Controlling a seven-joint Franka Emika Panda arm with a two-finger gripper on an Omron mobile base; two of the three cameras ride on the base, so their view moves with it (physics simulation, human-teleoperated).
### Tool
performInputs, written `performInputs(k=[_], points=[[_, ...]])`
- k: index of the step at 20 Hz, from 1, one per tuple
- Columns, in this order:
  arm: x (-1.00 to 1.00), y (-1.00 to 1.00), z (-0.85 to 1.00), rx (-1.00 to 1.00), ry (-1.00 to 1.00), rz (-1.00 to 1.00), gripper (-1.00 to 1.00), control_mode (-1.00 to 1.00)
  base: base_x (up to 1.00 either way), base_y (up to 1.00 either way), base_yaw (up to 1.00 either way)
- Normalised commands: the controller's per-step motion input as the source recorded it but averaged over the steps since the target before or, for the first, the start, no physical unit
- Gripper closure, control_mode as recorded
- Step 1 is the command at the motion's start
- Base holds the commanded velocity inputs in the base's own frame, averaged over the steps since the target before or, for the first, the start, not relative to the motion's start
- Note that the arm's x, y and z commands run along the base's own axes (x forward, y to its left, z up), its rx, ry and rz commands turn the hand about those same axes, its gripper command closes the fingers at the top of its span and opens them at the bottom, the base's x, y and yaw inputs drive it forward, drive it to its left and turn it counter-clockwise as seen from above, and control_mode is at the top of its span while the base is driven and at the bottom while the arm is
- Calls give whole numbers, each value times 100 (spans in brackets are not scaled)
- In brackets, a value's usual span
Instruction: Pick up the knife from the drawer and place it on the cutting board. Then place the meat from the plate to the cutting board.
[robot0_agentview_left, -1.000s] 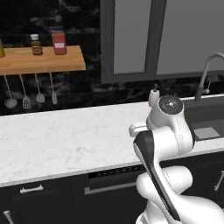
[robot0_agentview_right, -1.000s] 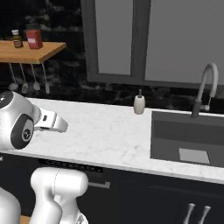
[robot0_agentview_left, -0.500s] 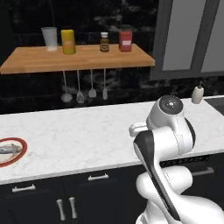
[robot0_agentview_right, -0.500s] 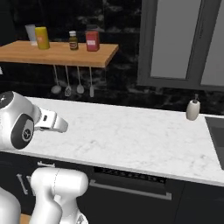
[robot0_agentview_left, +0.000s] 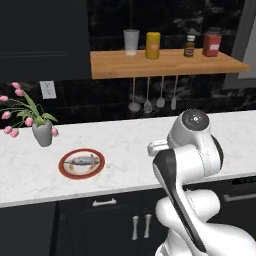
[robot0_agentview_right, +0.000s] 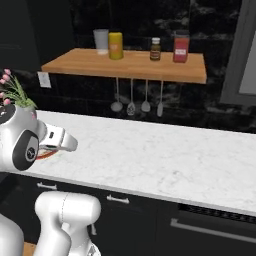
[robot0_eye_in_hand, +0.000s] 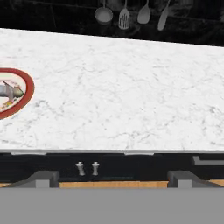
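Though plated, meat (robot0_eye_in_hand: 9, 92) far left

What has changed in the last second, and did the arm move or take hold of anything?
The base drove left along the counter, so both base views shifted: the sink and tap went out of sight, and the plate with the meat and a flower vase came in. Nothing was grasped or released. The arm kept its folded pose, and the meat stayed on the plate.
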Motion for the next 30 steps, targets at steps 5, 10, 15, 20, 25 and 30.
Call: performInputs(k=[5, 10, 15, 20, 25, 30], points=[[0, 0, 0, 0, 0, 0, -100, 100, 10, 88, 0], [0, 0, 0, 0, 0, 0, -100, -100, 7, 14, 0], [46, 7, 0, 0, 6, 5, -100, -100, 0, 0, 0], [100, 48, 0, 3, 39, 43, -100, -100, 0, 0, 0], [89, 69, -22, -5, 40, 45, -100, -100, 0, 0, 0], [47, 77, -34, -32, 46, 43, -100, -100, 0, 0, 0]])
